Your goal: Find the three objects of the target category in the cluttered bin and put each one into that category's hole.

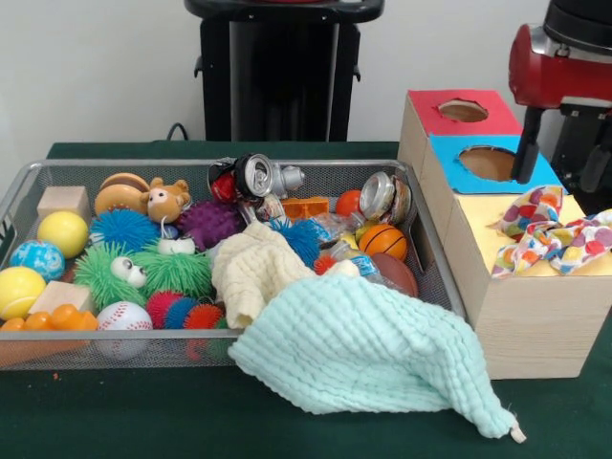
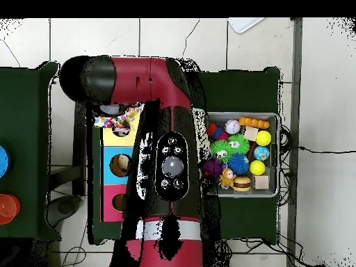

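Observation:
The wire mesh bin (image 1: 19,186) is full of clutter; in the overhead view it (image 2: 279,156) sits right of the arm. A heap of ruffled printed fabric pieces (image 1: 550,234) lies on the yellow top (image 1: 483,215) of the nearest box and partly covers its hole, which I can see from overhead. I cannot count the pieces. The heap also shows from overhead (image 2: 118,123) on the yellow top (image 2: 109,138). My gripper (image 1: 561,158) hangs just above and behind the heap, open and empty, one finger (image 1: 524,143) in front of the blue-topped box.
A mint waffle cloth (image 1: 368,359) drapes over the bin's front right rim onto the table. A cream cloth (image 1: 256,268) lies in the bin among spiky balls, cans and blocks. The blue-topped box's hole (image 1: 486,163) and the red-topped box's hole (image 1: 463,111) are open.

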Controlling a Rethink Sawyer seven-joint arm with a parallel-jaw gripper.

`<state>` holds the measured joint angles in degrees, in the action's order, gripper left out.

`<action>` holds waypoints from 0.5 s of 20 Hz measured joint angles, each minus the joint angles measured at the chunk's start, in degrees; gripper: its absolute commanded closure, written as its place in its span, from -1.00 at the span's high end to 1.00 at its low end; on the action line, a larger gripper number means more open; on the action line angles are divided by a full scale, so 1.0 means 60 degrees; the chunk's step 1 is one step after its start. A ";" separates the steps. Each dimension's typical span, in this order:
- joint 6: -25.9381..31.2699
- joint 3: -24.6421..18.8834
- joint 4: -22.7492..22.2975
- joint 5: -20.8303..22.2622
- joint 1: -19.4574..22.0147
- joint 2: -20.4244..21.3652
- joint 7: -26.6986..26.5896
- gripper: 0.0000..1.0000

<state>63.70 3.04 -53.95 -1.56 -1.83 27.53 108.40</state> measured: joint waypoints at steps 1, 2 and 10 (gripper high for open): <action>-0.0004 -0.0003 0.0403 0.0008 0.0031 -0.0128 0.0000 1.00; -0.0006 -0.0004 0.0595 0.0010 0.0040 -0.0186 0.0000 1.00; -0.0270 -0.0015 0.1023 0.0029 0.0026 -0.0262 0.0000 1.00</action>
<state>62.08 2.95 -47.81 -1.38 -1.67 25.95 108.40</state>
